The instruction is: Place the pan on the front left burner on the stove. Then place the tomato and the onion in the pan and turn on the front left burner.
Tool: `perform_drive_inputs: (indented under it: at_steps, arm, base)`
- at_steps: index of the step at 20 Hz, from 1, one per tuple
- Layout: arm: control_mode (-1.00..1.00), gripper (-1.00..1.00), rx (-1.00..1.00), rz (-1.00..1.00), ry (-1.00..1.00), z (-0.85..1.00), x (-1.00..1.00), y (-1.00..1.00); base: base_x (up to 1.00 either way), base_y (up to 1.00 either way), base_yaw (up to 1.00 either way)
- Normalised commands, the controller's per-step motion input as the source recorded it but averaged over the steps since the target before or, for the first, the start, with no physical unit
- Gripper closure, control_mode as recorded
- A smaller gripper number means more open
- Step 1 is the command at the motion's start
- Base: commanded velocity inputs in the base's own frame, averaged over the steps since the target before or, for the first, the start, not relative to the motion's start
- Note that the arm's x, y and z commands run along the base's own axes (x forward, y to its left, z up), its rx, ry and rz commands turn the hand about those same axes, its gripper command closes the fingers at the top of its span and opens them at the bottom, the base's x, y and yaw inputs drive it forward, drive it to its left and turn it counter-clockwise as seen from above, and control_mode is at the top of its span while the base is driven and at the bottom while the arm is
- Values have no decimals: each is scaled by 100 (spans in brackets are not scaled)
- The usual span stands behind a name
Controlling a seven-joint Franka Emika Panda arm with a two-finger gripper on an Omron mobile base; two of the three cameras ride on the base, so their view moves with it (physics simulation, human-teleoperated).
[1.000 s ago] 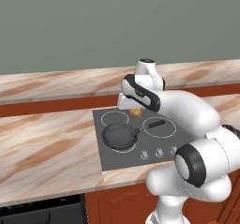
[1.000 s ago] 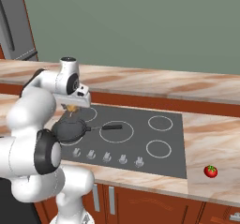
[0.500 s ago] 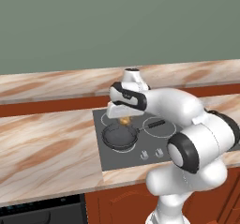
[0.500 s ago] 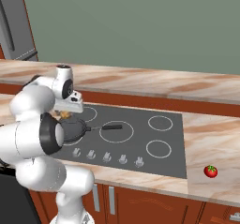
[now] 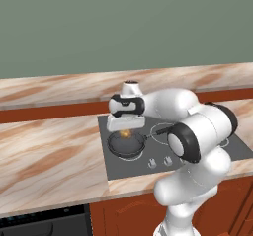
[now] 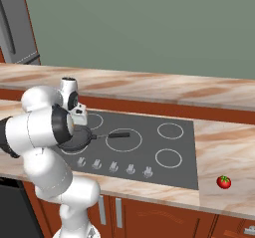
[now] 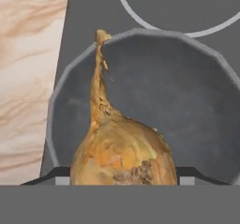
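Currently gripper [image 5: 126,130] is closed on the onion [image 7: 123,155], hanging right over the pan [image 7: 187,101] at centre frame in the left base view. Pan sits on the stove [image 6: 149,152], lower left burner spot. Tomato [image 6: 224,182] lies on the counter [image 6: 224,147], lower right of the right base view.

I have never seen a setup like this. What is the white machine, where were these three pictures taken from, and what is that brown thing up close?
It is a white robot arm on a driving base in a rendered kitchen. Two pictures come from cameras behind it, left and right; the third looks along its hand. On the flat dark grey stove sits a round dark frying pan. The jaws are closed on a golden-brown onion, hanging above the pan. A small red tomato lies on the marble counter, to the right of the stove.
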Motion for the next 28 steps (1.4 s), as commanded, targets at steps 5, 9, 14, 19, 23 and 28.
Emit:
perform_drive_inputs:
  at_steps: [5,9,14,19,23,28]
  arm:
    - [-100,100,0,1,0,-36,25,0]
    - [-100,100,0,0,3,-44,4,0]
    - [-100,100,0,0,3,-42,0,0]
    - [-100,-100,0,0,0,-17,-1,0]
    - [-100,-100,0,0,0,0,-11,0]
    - [-100,-100,0,0,0,16,-41,0]
  base:
    - [0,0,0]
    - [0,0,0]
    - [0,0,0]
    - [0,0,0]
    - [0,0,0]
    - [0,0,0]
